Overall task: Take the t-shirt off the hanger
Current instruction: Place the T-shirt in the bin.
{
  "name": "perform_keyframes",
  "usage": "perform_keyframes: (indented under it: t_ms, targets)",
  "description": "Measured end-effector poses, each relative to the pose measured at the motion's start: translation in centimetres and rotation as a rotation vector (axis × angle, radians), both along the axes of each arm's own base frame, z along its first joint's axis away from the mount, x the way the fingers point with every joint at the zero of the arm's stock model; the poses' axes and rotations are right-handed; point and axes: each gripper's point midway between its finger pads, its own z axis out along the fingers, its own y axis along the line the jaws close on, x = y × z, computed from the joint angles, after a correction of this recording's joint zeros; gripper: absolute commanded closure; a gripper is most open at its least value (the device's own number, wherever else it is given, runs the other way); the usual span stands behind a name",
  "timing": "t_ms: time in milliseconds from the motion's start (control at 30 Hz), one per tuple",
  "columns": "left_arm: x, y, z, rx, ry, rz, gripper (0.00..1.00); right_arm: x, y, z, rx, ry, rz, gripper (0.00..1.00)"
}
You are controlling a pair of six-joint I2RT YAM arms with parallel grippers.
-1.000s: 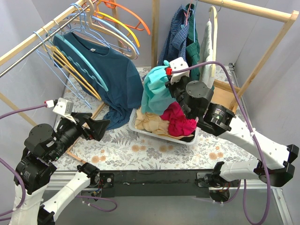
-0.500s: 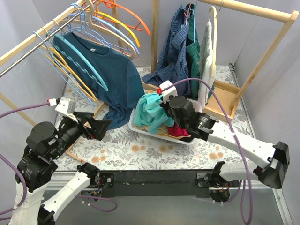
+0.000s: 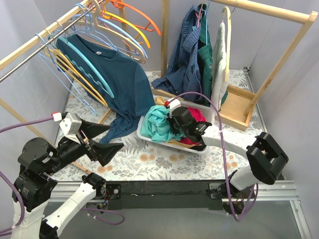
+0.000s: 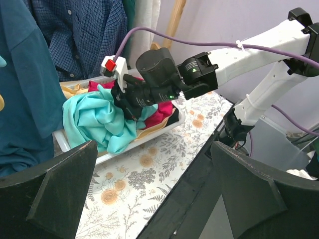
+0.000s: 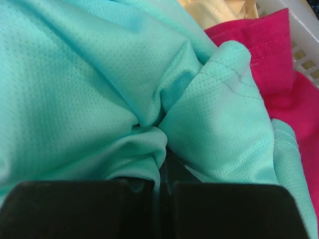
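Right hand [image 5: 162, 183]: pressed together, pinching a fold of the teal t-shirt [image 3: 155, 124], tips buried in the cloth, down in the white basket [image 5: 306, 55] at centre frame of the top view.
Left hand [image 3: 114, 138]: spread wide, holding nothing, hovering over the worktop [image 3: 149, 162] at lower left, well apart from the basket.
Teal t-shirt: bunched at the basket's left end, lying against the pink garment [image 5: 269, 55] and the cream garment [image 5: 219, 7]. I see no hanger in it, so I judge it's off and this is the drop.
How it handles: light, soft mesh knit with no stiffness at all. It'll drape and crumple, and it'll drag along with my hand if I lift before letting go. There's a slight sheen, so I reckon a thin pinch could slip.
Where to take hold: a gathered double fold like the one I've got now, or the stitched hem ridge just right of the pinch in the wrist view. Never a single stretched layer.
Dark blue t-shirt [image 3: 119, 74]: upper left, hanging on the pale blue hanger [image 3: 92, 67], hem trailing down just beside the basket. If that's next, I'd take it at the shoulder by the hanger. It looks a thicker, heavier knit.
Risk: teal cloth clinging to my right hand as it opens.
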Motion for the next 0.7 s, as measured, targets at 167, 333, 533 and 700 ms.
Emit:
perform_keyframes:
  t_ms: [167, 333, 533, 700]
  targets:
    - [-0.2, 0.1, 0.1, 0.002, -0.018, -0.004, 0.02, -1.4, -0.1, 1.7, 0.052, 0.025, -0.008, 0.37]
    - [0.0, 0.1, -0.4, 0.009, -0.011, 0.006, 0.02, -1.1, 0.2, 6.8, 0.045, 0.000, -0.007, 0.07]
    - [1.4, 1.5, -0.6, 0.008, -0.002, 0.121, 0.02, 0.9, 1.4, 18.1, 0.141, -0.163, -0.004, 0.02]
    - [3.0, 3.5, -1.7, 0.023, 0.047, 0.276, 0.02, 1.2, 1.9, 25.5, 0.225, -0.289, 0.032, 0.02]
